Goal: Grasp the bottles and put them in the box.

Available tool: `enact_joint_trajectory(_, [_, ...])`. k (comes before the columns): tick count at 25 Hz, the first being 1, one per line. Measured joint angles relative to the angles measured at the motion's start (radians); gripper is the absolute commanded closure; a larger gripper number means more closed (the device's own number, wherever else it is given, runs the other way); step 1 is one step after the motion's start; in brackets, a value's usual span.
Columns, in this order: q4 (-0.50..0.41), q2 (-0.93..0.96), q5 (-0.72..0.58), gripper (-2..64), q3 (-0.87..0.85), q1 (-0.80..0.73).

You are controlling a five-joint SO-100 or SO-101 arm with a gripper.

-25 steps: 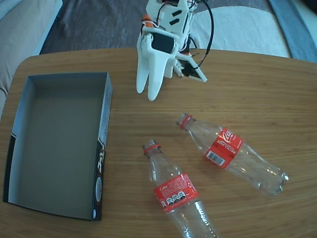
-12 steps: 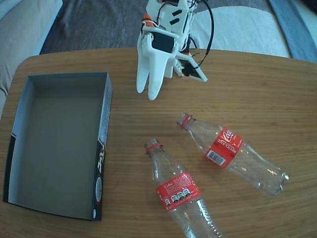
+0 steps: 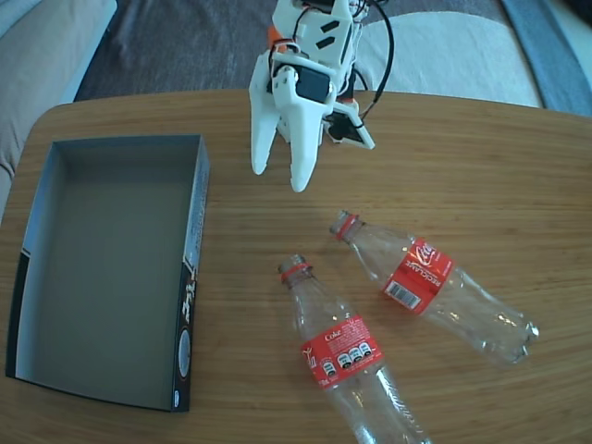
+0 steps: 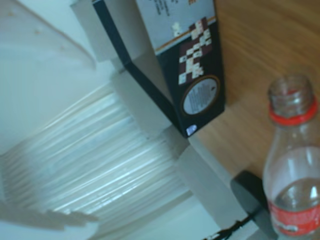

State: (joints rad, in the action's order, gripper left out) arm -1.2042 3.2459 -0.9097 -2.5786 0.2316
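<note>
Bottles: both lie on the wooden table [image 3: 481,148], neither in the box [image 3: 106,268], which sits empty at 9 o'clock in the fixed view. The nearer bottle [image 3: 338,351] lies at 6 o'clock and the second bottle [image 3: 425,277] at 4 o'clock, both with necks uncapped. The gripper [image 3: 277,176] hangs at 12 o'clock, jaws slightly parted, holding nothing. Current step, as judged: approach. Next move requires opening wider and descending across one bottle body.

White pincer [image 3: 280,176], 2 clear bottles [image 3: 347,356] [image 3: 430,282] with red labels, grey-inside black-sided box [image 3: 111,268], wood-grain table [image 3: 481,166]
</note>
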Motion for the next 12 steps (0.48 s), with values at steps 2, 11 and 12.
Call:
enact_joint_trajectory(2, [0.002,0.0,-0.072,26.6,0.0,-0.002])
enact_joint_trajectory(11, [0.015,0.002,-0.272,26.8,0.0,-0.002])
enact_joint_trajectory(12, [0.015,0.002,-0.272,26.9,0.0,-0.002])
